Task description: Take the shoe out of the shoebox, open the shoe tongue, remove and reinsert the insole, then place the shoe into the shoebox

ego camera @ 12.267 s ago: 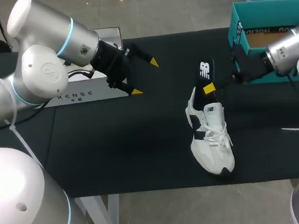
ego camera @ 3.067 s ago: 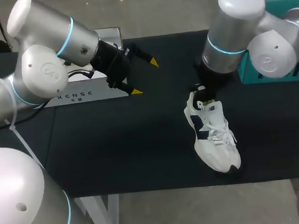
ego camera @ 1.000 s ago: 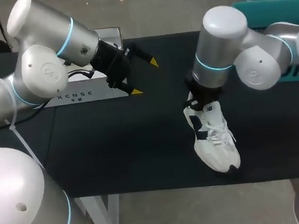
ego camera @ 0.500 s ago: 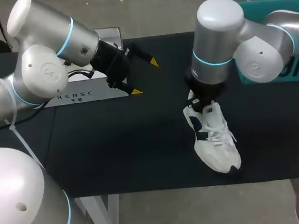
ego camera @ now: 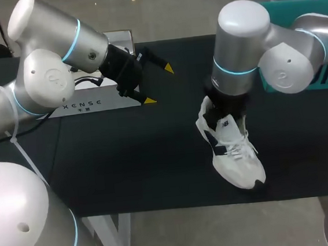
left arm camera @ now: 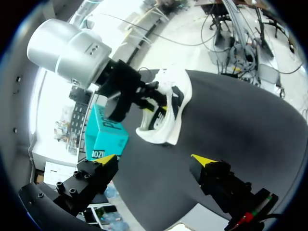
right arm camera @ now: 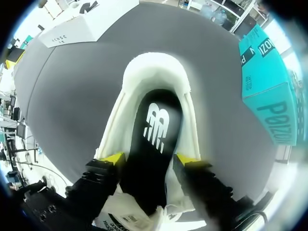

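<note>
The white shoe (ego camera: 237, 156) with dark panels lies on the black table, toe toward the front edge. My right arm comes down on its heel opening. In the right wrist view the black insole (right arm camera: 151, 132) lies inside the shoe (right arm camera: 156, 72). My right gripper (right arm camera: 148, 159) is open, with one yellow tip at each side of the insole near the tongue. My left gripper (ego camera: 159, 84) hangs open and empty over the table to the shoe's left; its own view shows the left gripper (left arm camera: 154, 159) well short of the shoe (left arm camera: 166, 110). The teal shoebox (ego camera: 315, 5) stands at the back right.
A white lettered box (ego camera: 92, 101) lies at the back left, partly under my left arm, and shows beyond the shoe in the right wrist view (right arm camera: 72, 31). The teal shoebox (right arm camera: 267, 91) stands beside the shoe. The table's front edge runs just past the toe.
My right gripper's fingers have spread apart at the shoe's opening. The shoe's heel has shifted a little to the left. The left arm has not moved.
</note>
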Tool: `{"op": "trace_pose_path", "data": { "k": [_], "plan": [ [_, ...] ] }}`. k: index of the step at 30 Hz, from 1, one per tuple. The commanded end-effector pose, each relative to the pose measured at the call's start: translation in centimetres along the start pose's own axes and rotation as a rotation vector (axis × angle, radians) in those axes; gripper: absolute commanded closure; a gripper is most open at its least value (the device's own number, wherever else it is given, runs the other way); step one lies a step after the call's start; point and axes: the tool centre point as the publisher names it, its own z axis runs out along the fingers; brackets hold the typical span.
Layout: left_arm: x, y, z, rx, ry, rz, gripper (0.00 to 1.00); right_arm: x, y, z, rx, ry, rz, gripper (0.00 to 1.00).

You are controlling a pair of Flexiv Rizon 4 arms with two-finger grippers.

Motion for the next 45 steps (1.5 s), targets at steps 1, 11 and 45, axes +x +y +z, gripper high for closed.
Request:
{"op": "trace_pose_path", "data": {
  "k": [1,11,45],
  "plan": [
    [0.0,0.0,0.0,-0.002,0.004,0.001,0.0,-0.1,-0.5,-0.2,-0.002,0.0,0.0,0.0],
    [0.0,0.0,0.0,-0.002,0.004,0.001,0.0,0.0,-0.6,-0.1,-0.005,0.006,-0.004,0.0],
    [0.0,0.0,0.0,-0.002,0.004,0.001,0.0,-0.9,2.7,-3.5,-0.041,-0.037,-0.057,0.0]
  ]
}}
